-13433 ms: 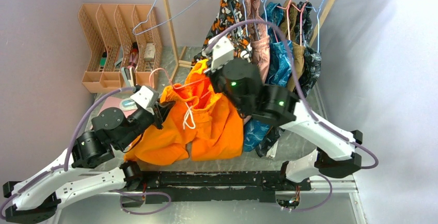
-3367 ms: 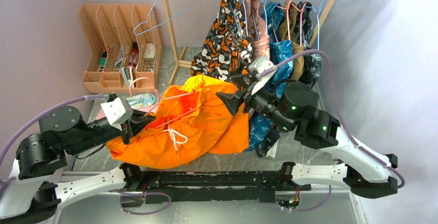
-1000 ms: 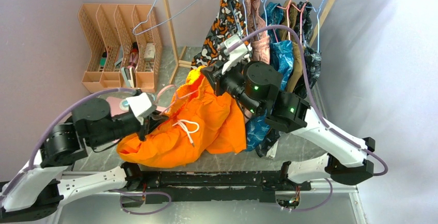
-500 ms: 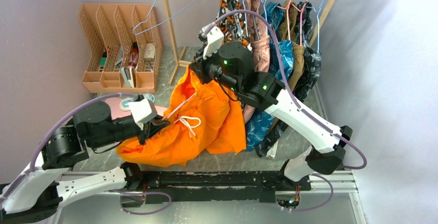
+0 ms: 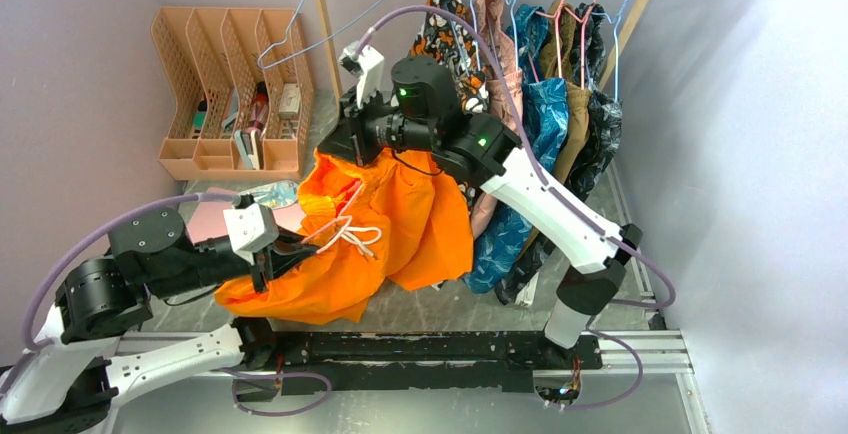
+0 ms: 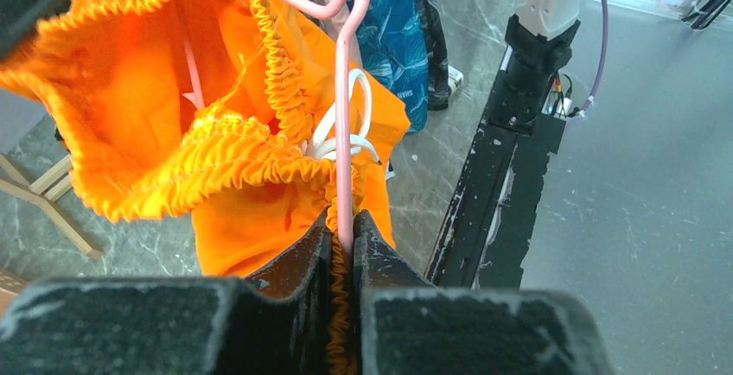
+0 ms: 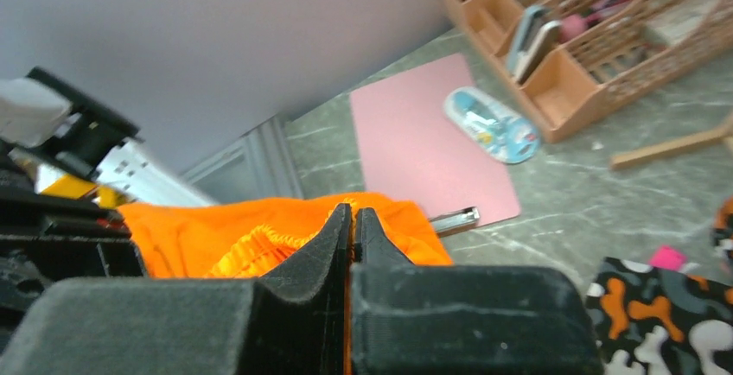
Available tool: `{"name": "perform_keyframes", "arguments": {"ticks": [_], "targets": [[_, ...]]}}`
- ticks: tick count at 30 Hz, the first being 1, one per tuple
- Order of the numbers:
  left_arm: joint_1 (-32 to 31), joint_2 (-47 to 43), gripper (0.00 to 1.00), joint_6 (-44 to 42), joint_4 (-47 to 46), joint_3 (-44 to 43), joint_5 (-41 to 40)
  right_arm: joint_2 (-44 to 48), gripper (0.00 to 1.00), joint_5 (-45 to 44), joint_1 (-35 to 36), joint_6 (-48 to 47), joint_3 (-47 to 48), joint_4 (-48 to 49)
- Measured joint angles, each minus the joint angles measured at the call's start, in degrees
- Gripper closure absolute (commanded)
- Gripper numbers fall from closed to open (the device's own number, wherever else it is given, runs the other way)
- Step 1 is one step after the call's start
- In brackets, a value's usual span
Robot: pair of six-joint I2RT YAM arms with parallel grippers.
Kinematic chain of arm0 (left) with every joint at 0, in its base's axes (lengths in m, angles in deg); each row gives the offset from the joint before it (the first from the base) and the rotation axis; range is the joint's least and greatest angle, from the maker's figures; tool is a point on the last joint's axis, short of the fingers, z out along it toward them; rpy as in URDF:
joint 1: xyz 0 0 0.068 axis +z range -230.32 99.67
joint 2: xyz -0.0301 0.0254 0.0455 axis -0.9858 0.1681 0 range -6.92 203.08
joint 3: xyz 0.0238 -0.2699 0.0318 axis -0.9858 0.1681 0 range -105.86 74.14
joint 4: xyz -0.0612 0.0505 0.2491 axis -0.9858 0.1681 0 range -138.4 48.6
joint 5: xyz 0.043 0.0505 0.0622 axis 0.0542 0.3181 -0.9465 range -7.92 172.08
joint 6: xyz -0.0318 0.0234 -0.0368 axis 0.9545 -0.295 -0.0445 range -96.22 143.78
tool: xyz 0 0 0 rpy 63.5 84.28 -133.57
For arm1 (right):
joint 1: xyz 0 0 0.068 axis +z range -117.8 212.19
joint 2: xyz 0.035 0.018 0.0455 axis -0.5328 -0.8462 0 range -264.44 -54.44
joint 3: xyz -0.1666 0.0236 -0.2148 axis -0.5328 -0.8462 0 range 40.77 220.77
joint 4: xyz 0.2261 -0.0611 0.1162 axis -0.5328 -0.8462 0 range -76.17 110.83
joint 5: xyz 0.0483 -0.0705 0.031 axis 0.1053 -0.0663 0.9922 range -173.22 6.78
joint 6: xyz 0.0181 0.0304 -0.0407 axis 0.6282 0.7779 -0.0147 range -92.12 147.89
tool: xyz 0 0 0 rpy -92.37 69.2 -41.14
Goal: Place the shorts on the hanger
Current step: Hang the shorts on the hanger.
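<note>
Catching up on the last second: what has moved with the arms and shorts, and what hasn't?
The right pincer swung left, dragging its edge of the shorts along; the left pincer drew back slightly toward its base. Nothing was let go: the right stays shut on the shorts, the left on the hanger wire and waistband. The hung clothes and organiser are unchanged.

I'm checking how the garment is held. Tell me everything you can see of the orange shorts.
The shorts are bright orange, thin crinkly fabric, with a gathered elastic waistband and a white drawstring. They hang bunched and open: the left claw pinches the waistband together with the pink wire hanger, and the right claw is shut on a raised edge. The rest droops toward the table.
</note>
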Motion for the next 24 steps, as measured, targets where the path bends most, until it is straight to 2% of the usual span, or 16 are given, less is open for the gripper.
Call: {"name": "perform_keyframes", "arguments": {"ticks": [5,6,7,9,11,17,24], "targets": [[0.0,-1.62,0.93,0.59,0.13,-0.02,-0.02,-3.69,1.0,9.07,-0.02,1.84,3.26,-1.75],[0.0,-1.9,0.93,0.72,0.13,-0.02,-0.04,-4.04,0.95,10.4,-0.02,2.12,3.41,-1.9],[0.0,-2.23,0.93,0.87,0.13,-0.02,-0.04,-4.22,0.81,11.67,-0.02,2.34,3.45,-2.05],[0.0,-3.23,0.93,1.31,0.09,0.02,-0.17,-4.35,0.59,13.29,-0.04,3.02,3.34,-2.16],[-0.02,-5.03,0.93,1.66,-0.7,0.68,-0.22,-4.0,0.44,13.88,-0.04,3.02,2.32,-1.4],[-0.09,-14.36,0.93,5.22,-3.08,6.16,-0.85,-1.4,0.25,13.55,-0.44,3.52,-1.09,0.13],[-0.09,-22.99,0.93,10.97,-4.22,12.26,-4.02,-1.11,0.12,13.27,-1.6,3.13,3.89,-0.81]]}}
